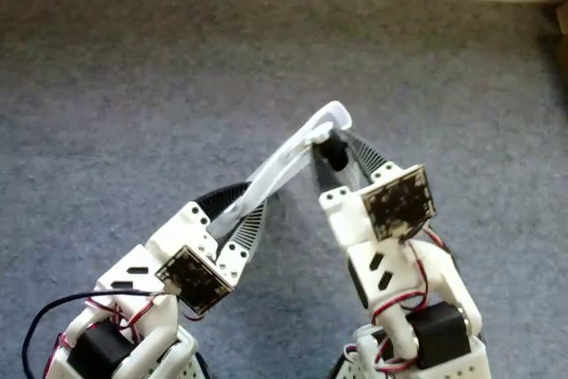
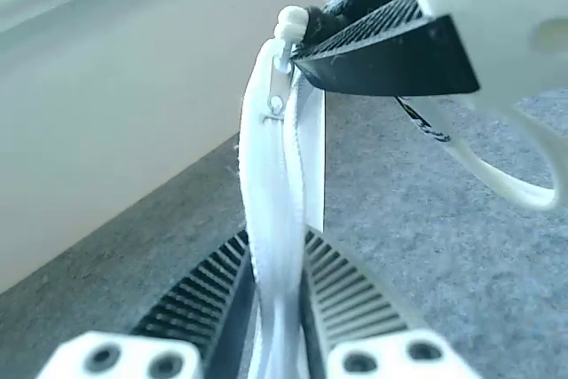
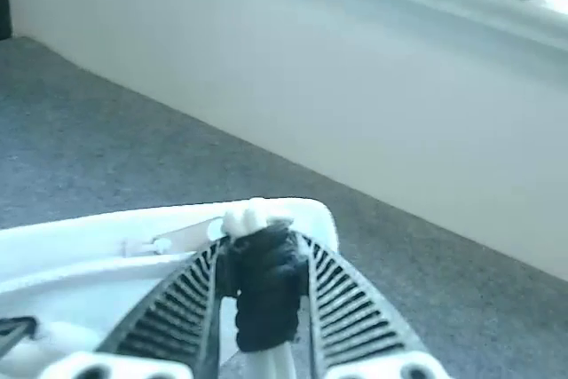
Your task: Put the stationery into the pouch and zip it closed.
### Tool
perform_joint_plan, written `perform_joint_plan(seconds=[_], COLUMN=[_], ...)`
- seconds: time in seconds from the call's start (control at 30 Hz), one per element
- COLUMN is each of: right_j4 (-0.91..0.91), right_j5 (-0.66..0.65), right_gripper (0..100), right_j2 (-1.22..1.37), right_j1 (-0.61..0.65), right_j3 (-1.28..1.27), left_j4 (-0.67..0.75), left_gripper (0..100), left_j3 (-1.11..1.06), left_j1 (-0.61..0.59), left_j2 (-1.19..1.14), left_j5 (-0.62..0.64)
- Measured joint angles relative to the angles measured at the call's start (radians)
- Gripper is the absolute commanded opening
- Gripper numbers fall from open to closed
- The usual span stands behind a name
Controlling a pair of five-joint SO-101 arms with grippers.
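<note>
Two arms hold one white pouch [image 1: 284,161] between them, lifted off the grey bench [image 1: 106,95]. Left end effector [image 1: 256,200] is closed on the pouch's lower end, with the fabric pinched flat between its ribbed black fingers [image 2: 209,295]. Right end effector [image 1: 335,146] is clamped on the zip pull [image 1: 335,155], a black fuzzy lump at the pouch's upper end.

The pouch runs as a slanted strip from the left end effector up to the right one, higher at the right end, and looks stretched between the two.

Left wrist view: the pouch [image 2: 271,175] stands edge-on out of the left end effector [image 2: 277,241]. The small metal slider [image 2: 277,106] is near its far end, just under the right end effector [image 2: 306,33].

Right wrist view: the zip pull [image 3: 262,286] sits between the ribbed fingers [image 3: 342,308] of the right end effector [image 3: 264,250]. A white bead [image 3: 248,219] is just beyond it, at the pouch [image 3: 80,246] corner. Can't tell whether the zip is fully shut.

Pale wall [image 3: 355,86] behind the bench
</note>
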State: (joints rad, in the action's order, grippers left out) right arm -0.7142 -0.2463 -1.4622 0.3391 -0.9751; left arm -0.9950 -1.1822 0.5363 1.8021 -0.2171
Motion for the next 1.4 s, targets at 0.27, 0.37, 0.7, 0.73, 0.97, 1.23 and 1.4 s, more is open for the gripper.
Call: perform_joint_plan(seconds=[0.27, 0.37, 0.7, 0.73, 0.97, 1.23, 1.4], right_j4=[0.199, 0.235, 0.250, 0.250, 0.250, 0.008, -0.190], right_j5=[-0.063, -0.089, -0.141, -0.153, -0.172, -0.091, -0.038], right_gripper=[0.4, 0.4, 0.4, 0.4, 1.3, 28.9, 29.3], right_j2=[-0.006, 0.002, 0.002, 0.002, 0.002, -0.005, 0.002], right_j1=[-0.150, -0.189, -0.299, -0.307, -0.319, -0.336, -0.348], right_j3=[-0.133, -0.163, -0.180, -0.180, -0.180, -0.176, -0.089], left_j4=[-0.046, -0.046, -0.049, -0.049, -0.049, 0.005, 0.153], left_gripper=[0, 0, 0, 0, 1, 9, 13], left_j3=[0.029, 0.029, 0.031, 0.031, 0.031, -0.002, -0.081], left_j1=[-0.026, -0.034, -0.034, -0.034, -0.034, -0.037, -0.126], left_j2=[0.005, 0.005, 0.005, 0.005, 0.005, 0.005, 0.018], left_j5=[0.020, 0.020, 0.020, 0.020, 0.037, 0.044, 0.098])
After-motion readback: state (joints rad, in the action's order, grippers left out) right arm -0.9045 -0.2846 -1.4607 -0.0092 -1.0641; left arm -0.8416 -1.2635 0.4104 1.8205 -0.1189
